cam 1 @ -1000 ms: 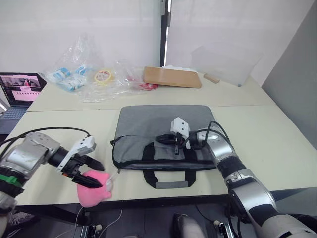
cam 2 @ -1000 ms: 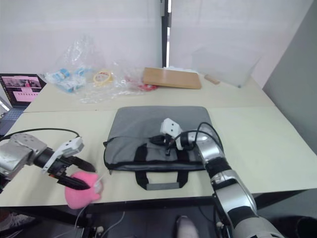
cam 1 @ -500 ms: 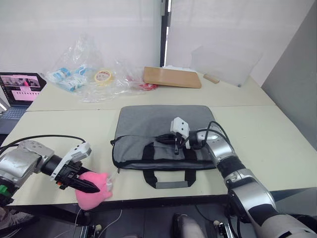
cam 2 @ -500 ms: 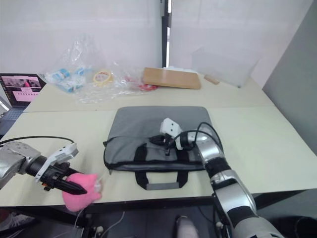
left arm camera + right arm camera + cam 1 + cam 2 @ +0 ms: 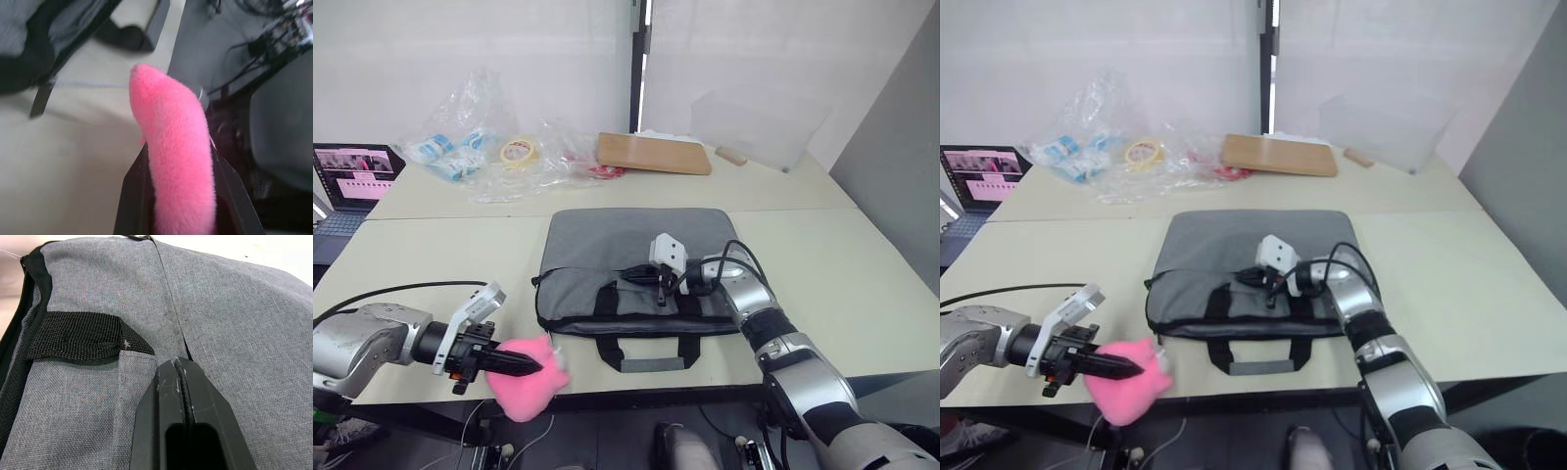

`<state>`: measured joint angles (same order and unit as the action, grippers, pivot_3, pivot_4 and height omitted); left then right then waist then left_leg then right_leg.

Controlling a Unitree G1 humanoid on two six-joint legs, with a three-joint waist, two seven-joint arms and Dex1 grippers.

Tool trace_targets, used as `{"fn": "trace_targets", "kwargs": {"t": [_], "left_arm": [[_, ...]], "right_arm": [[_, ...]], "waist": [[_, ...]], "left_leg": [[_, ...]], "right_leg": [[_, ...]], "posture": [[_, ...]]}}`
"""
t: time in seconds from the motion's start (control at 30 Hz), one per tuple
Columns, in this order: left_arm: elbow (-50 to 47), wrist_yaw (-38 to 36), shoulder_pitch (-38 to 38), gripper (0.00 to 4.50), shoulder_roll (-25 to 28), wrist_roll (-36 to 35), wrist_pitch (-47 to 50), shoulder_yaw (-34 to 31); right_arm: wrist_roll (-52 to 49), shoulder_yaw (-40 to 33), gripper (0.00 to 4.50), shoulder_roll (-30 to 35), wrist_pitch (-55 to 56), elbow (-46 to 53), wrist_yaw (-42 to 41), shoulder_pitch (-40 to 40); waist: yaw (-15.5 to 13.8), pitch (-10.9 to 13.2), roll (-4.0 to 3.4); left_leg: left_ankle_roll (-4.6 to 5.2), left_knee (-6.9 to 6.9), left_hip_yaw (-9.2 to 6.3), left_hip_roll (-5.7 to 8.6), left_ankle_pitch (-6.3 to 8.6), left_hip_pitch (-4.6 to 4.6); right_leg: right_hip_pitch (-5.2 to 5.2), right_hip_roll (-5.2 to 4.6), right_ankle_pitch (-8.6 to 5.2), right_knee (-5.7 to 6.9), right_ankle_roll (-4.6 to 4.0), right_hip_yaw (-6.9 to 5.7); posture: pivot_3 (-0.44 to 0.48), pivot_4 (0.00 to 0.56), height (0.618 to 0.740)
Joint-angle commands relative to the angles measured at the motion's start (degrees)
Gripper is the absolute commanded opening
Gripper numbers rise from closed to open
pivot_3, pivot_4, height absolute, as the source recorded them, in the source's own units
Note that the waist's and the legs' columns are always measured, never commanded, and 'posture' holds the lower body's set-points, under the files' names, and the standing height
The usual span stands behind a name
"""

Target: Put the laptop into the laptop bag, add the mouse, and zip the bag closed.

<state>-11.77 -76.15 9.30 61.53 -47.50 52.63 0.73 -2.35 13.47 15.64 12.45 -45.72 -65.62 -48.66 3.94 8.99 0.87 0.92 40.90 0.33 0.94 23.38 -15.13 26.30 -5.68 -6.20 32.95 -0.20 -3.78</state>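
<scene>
The grey laptop bag (image 5: 626,245) lies flat mid-table, its black-and-grey handles (image 5: 641,364) pointing toward the front edge. My right gripper (image 5: 631,278) is shut, and its fingertips (image 5: 176,361) rest on the bag's grey fabric beside a black strap loop (image 5: 78,335). At the front left edge of the table my left gripper (image 5: 533,367) is shut on a fluffy pink ball (image 5: 533,390), which bulges out between the fingers (image 5: 137,186) and hangs partly over the edge. The mouse is out of view.
A small dark laptop with a lit screen (image 5: 352,176) stands at the far left. Along the back lie crumpled plastic bags (image 5: 480,147), a tape roll (image 5: 516,152), a wooden board (image 5: 654,153) and a clear plastic box (image 5: 754,122).
My left gripper has closed on the pink ball and carried it to the right along the front edge. The right gripper has stayed on the bag.
</scene>
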Motion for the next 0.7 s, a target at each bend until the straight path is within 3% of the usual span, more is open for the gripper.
{"fn": "trace_targets", "kwargs": {"t": [0.03,0.2,0.4,0.47,0.7], "left_arm": [[-6.6,6.87,-1.88,0.04,-6.55,-4.83,3.09,-1.33],[-8.5,13.77,-0.73,0.04,-14.8,-6.19,5.69,-0.6],[-7.97,17.34,0.68,0.04,-19.85,-6.49,7.16,-0.43],[-8.23,17.36,0.56,0.04,-20.04,-6.12,7.3,-0.27],[-5.04,11.77,-3.98,0.04,-12.06,-3.26,4.21,-4.9]], "right_arm": [[3.05,1.19,0.0,0.4,-1.24,-3.95,1.78,1.41],[3.04,1.18,0.0,0.21,-1.37,-3.68,1.76,1.55],[3.07,1.12,0.0,0.16,-1.43,-3.63,1.96,1.65],[3.06,1.1,0.0,0.21,-1.44,-3.6,1.92,1.63],[-1.04,-0.71,0.0,0.2,-3.41,0.33,-2.59,2.3]], "waist": [[-0.06,-0.01,0.01],[-0.21,-0.03,0.07],[-0.23,-0.03,0.08],[-0.23,-0.03,0.08],[-0.2,-0.01,0.04]], "left_leg": [[-0.01,0.0,0.0,0.01,0.0,0.0],[-0.09,0.02,-0.04,0.01,-0.03,-0.01],[-0.1,0.02,-0.04,0.06,-0.03,0.0],[-0.11,0.02,-0.04,0.06,-0.03,0.0],[-0.11,0.0,-0.07,0.05,-0.04,0.0]], "right_leg": [[0.0,-0.02,0.0,0.01,0.0,0.01],[-0.03,-0.03,0.01,0.01,-0.01,-0.03],[-0.05,-0.08,0.02,0.0,0.0,-0.03],[-0.05,-0.08,0.02,0.0,0.0,-0.02],[-0.03,-0.07,0.01,-0.01,0.0,-0.05]], "posture": [[0.0,0.15,0.74],[0.0,0.15,0.74],[0.0,0.15,0.74],[0.0,0.15,0.74],[0.0,0.15,0.74]]}}
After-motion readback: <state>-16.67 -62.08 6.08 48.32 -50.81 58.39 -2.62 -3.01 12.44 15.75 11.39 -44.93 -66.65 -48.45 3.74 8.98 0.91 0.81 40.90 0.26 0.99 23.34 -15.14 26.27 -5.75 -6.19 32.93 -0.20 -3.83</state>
